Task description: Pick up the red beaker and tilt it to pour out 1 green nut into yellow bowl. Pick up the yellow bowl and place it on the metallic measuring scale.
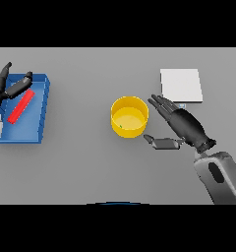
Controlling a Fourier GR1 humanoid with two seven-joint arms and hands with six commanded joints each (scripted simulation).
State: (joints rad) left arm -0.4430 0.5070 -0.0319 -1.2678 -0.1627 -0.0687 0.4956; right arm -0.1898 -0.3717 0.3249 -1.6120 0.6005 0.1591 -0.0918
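Note:
A yellow bowl (129, 117) stands upright at the table's middle, with a small green nut (121, 127) inside near its left wall. My right hand (185, 125) is open just right of the bowl, fingers straight toward it and thumb spread below, not touching it. A red beaker (20, 106) lies on its side in a blue tray (37, 115) at the far left. My left hand (3, 88) hovers open over the tray's upper left corner, above the beaker. The metallic scale (181, 85) is a light square plate at the back right.
The blue tray's raised walls take up the left side of the table. The scale sits directly behind my right hand, a short way right of the bowl.

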